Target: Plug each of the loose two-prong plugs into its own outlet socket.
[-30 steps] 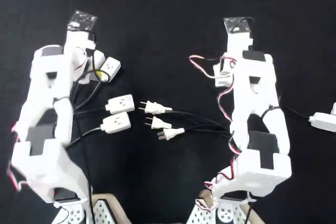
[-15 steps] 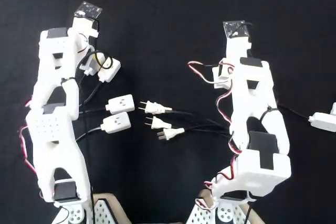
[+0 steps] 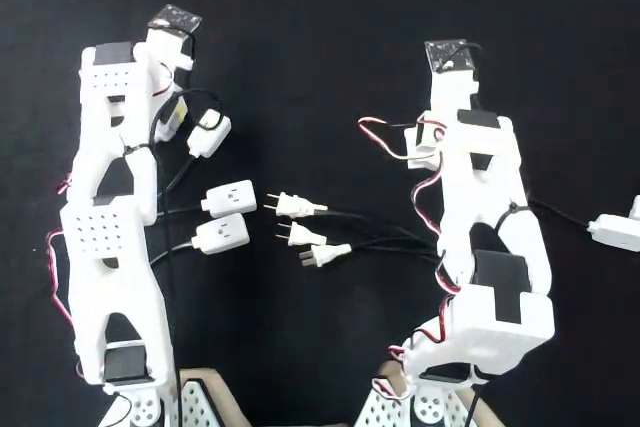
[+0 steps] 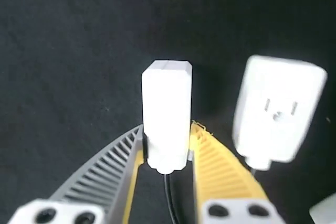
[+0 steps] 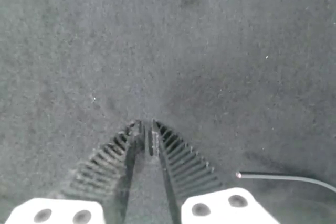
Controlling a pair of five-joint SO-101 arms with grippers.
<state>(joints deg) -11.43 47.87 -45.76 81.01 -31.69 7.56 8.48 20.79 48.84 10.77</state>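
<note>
Black cloth (image 3: 330, 67) covers table. Right gripper (image 5: 146, 129): fingers pressed together, nothing between them, over bare cloth. Left gripper (image 4: 166, 132): fingers pinching white block (image 4: 166, 111) on dark cable (image 4: 169, 203), with 1 socket (image 4: 278, 111) just beside it (slotted face showing). Middle socket (image 3: 228, 197) and near socket (image 3: 222, 235) lie flat. 3 loose plugs (image 3: 305, 236) lie between arms, prongs toward those 2 sockets, none inserted.

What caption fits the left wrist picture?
Left gripper pinches a white socket by its sides; a second socket lies face-up beside it.
</note>
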